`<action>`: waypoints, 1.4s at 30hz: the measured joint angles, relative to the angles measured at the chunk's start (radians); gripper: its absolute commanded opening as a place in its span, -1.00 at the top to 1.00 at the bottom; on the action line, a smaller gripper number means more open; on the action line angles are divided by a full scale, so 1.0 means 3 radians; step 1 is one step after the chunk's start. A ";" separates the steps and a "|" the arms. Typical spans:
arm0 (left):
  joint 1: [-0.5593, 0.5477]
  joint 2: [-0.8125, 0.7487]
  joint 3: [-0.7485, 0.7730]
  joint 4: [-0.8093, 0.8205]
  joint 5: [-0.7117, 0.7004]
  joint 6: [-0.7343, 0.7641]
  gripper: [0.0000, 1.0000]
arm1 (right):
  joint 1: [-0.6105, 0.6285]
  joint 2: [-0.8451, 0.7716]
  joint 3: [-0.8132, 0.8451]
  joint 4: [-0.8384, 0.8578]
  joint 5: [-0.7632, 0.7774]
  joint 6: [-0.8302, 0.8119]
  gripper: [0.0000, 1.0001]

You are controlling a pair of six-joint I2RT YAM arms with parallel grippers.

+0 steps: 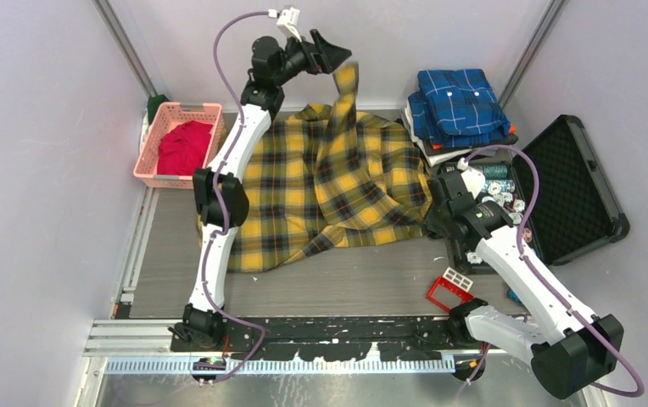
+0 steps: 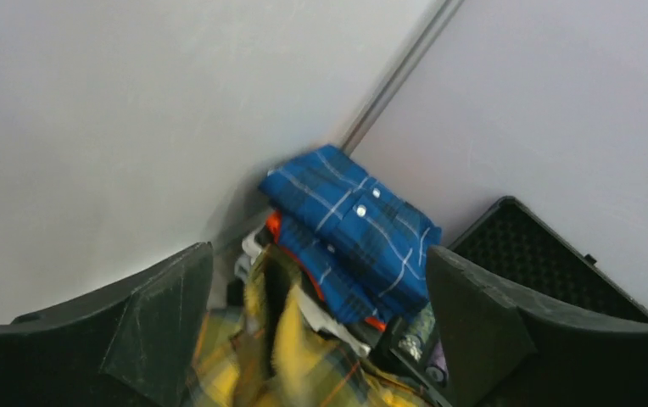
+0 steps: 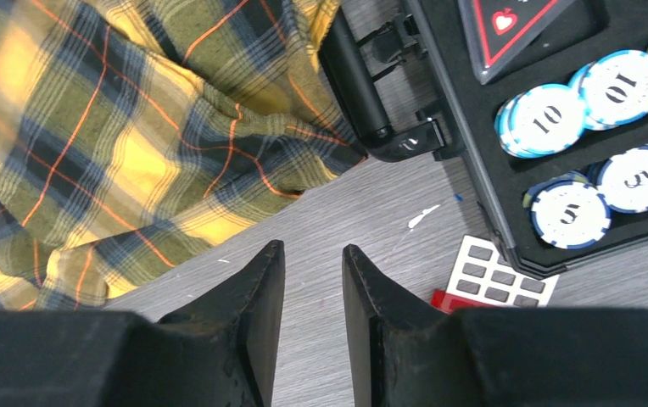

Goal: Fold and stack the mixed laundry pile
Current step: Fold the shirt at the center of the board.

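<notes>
The yellow-and-black plaid shirt (image 1: pixel 304 195) lies spread on the grey table, with one sleeve (image 1: pixel 346 93) raised and blurred at the back. My left gripper (image 1: pixel 334 52) is high beside that sleeve with its jaws wide apart. In the left wrist view the gripper (image 2: pixel 318 254) has the blurred yellow cloth (image 2: pixel 304 356) loose between and below its fingers. The red T-shirt (image 1: pixel 183 146) lies bunched in the pink basket. My right gripper (image 3: pixel 312 248) hovers over bare table at the shirt's right hem (image 3: pixel 92 127), its fingers a narrow gap apart and empty; it also shows in the top view (image 1: pixel 433 222).
The pink basket (image 1: pixel 147 157) stands at the back left. A folded blue plaid shirt (image 1: pixel 460 102) tops a stack at the back right and also shows in the left wrist view (image 2: pixel 346 229). An open black case (image 1: pixel 571 186) of poker chips (image 3: pixel 558 119) lies right. A red-and-white tray (image 1: pixel 450 287) lies near it.
</notes>
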 measured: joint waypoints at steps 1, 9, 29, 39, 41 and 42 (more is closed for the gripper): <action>-0.0003 0.0028 -0.0014 -0.0093 -0.0027 0.0020 -0.99 | 0.0000 0.0013 0.0000 0.0023 -0.0038 -0.0010 0.14; -0.0005 -0.0004 -0.0310 -0.1118 -0.0406 0.0420 -0.99 | 0.0000 0.0120 -0.0010 0.0198 -0.0423 -0.0051 -0.38; 0.0020 -0.3989 -0.4725 -0.2681 -0.2288 0.0687 -0.96 | -0.0600 0.1297 -0.0558 0.1368 -0.0977 0.0229 -0.05; 0.0202 -0.4424 -0.5500 -0.3052 -0.2739 0.0398 -1.00 | -0.0701 0.1638 -0.0543 0.1671 -0.1251 0.0148 0.98; 0.0328 -0.4491 -0.5507 -0.3049 -0.2734 0.0343 -1.00 | -0.0731 0.1658 -0.0540 0.1698 -0.1317 0.0139 0.98; 0.0376 -0.4510 -0.5517 -0.3049 -0.2731 0.0326 -1.00 | -0.0743 0.1658 -0.0540 0.1695 -0.1335 0.0136 0.99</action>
